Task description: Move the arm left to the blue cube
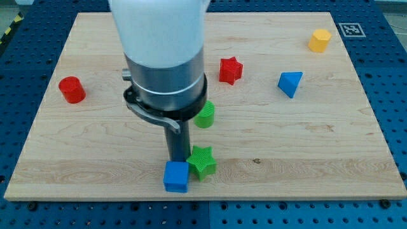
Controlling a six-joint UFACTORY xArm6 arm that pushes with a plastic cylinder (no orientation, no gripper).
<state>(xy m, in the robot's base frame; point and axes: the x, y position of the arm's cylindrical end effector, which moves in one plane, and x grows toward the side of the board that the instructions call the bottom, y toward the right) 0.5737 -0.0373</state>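
Right, tip (pixel 175 159) behind blue cube (pixel 176 176).

Arm hangs down from the view's top, white upper casing, grey collar below, dark rod upright; my tip (pixel 175 160) low, centre-left of view.

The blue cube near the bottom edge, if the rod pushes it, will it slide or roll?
The blue cube probably slides: it sits on a flat face. It may twist if pushed off-centre. The green star beside it could get nudged. My tip seems just behind the cube.
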